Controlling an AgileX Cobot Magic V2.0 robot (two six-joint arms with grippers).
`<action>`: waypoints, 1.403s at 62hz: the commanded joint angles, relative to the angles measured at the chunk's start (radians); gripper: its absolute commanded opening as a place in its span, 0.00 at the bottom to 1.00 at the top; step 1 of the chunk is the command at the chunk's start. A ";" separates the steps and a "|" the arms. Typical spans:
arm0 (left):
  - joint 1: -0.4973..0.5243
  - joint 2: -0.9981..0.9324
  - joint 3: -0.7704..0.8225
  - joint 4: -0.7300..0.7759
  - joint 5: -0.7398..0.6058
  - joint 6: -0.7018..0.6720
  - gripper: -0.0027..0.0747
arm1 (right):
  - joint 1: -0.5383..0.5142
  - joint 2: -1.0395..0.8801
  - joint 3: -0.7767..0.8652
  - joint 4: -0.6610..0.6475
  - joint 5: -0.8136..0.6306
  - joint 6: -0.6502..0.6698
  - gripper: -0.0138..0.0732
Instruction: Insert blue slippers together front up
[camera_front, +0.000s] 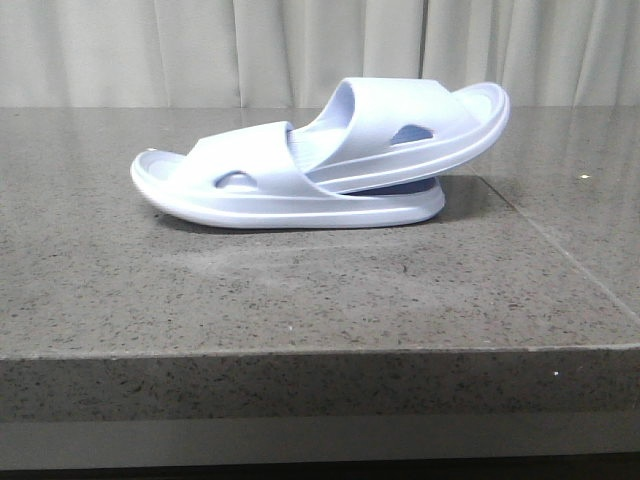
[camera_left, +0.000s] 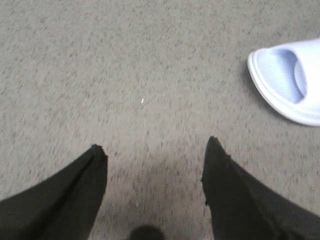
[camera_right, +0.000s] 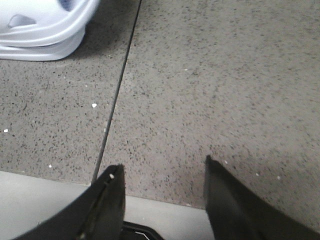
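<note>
Slippers nested on the speckled grey stone table (camera_front: 300, 300), both my grippers spread and empty.

Pale lavender-blue foam slides (camera_front: 320, 165) sit mid-table, one tucked under the other's strap, tilted. Risk, I judge: the upper slide could slip out if nudged. My left gripper (camera_left: 152, 152) sees only a slide's rim; my right gripper (camera_right: 162, 167) shows the table seam beside them.
</note>
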 joint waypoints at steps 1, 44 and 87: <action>-0.005 -0.086 0.024 0.023 -0.021 -0.040 0.58 | 0.003 -0.058 -0.030 -0.005 -0.003 0.020 0.61; -0.005 -0.275 0.114 0.163 0.037 -0.195 0.17 | 0.003 -0.230 0.102 -0.002 0.012 0.020 0.21; -0.005 -0.275 0.114 0.163 0.035 -0.195 0.01 | 0.003 -0.230 0.103 0.000 0.001 0.019 0.02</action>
